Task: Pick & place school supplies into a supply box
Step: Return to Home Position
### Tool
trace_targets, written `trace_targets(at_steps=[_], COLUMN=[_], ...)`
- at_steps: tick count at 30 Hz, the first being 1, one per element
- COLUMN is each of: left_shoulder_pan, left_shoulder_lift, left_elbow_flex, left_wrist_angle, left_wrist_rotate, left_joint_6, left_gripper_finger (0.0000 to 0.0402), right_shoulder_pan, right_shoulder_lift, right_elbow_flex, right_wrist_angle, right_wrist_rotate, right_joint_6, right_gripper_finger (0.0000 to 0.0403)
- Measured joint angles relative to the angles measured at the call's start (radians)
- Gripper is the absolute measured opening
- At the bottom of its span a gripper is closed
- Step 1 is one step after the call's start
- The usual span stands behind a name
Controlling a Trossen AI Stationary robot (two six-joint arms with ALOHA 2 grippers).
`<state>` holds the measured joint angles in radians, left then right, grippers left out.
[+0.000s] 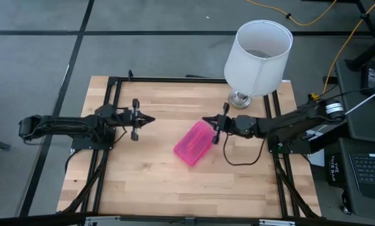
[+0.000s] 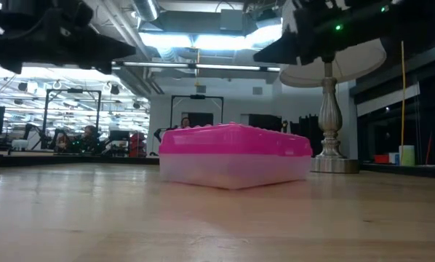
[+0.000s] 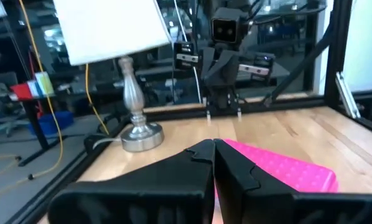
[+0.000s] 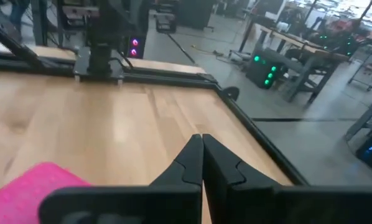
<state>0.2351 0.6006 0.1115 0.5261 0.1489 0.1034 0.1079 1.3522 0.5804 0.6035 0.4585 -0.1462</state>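
Observation:
The supply box [image 1: 194, 142] lies closed near the table's middle, its bright pink half on top and its clear half resting on the wood [image 2: 234, 156]. My left gripper [image 1: 151, 118] hangs shut above the table, left of the box, fingers together in its wrist view [image 3: 213, 148]. My right gripper [image 1: 204, 119] hangs shut well above the box's far end, fingertips meeting in its wrist view [image 4: 201, 140]. Both point level toward each other. No school supplies show in any view.
A white lamp [image 1: 258, 58] stands at the table's far right on a metal foot [image 1: 240, 98]. A black cable [image 1: 241, 154] hangs in a loop from the right arm, over the wood right of the box. Black frame rails [image 1: 112, 150] run along the table's left and right sides.

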Motion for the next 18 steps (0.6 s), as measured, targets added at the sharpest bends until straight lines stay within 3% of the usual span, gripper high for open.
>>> trace_targets(at_steps=[4,12,18], left_shoulder_pan=[0.015,0.060,0.109], left_shoulder_lift=[-0.101,-0.268,-0.373], left_elbow_flex=[-0.056,-0.103,-0.103], left_wrist_angle=[-0.003,-0.058,-0.133], left_wrist_rotate=[-0.001,-0.004,-0.059], left_joint_6=[0.012,-0.005,-0.011], left_gripper_finger=[0.0003,0.0003,0.0003], right_shoulder_pan=[-0.025,-0.065,-0.068], right_shoulder_lift=[-0.106,-0.320,-0.533], right_elbow_flex=[-0.043,-0.335,-0.457], right_wrist_angle=[-0.049,0.245,0.200], right_wrist_rotate=[-0.002,-0.044,-0.042], right_joint_6=[-0.018,-0.013,-0.019], right_gripper_finger=[0.0004,0.0004,0.0004])
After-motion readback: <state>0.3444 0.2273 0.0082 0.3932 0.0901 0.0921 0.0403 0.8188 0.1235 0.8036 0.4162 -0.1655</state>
